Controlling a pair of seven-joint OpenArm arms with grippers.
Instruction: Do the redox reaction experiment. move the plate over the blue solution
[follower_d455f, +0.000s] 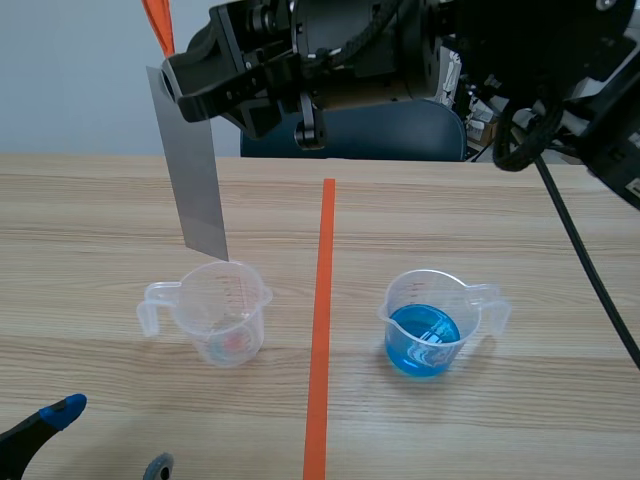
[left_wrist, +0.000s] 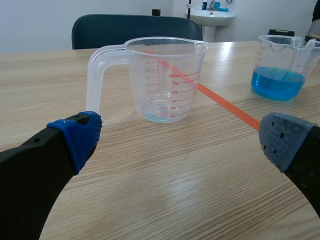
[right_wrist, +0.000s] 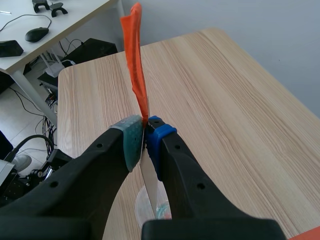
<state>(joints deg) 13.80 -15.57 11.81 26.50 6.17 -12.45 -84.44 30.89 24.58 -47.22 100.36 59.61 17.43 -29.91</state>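
The plate (follower_d455f: 195, 180), thin, stiff and likely light, hangs pinched at its top in my right gripper (right_wrist: 145, 128), well apart from the blue solution (follower_d455f: 423, 340).

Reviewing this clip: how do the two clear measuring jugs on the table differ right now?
Contents: the right jug holds blue solution; the left jug is nearly empty, with only faint residue at its bottom.
Plate: the metal plate, held by the right gripper, hangs over the left jug with its lower end near the rim; nothing hangs over the right jug.
Shared: both are clear, graduated and upright, with handles facing away from the tape line.
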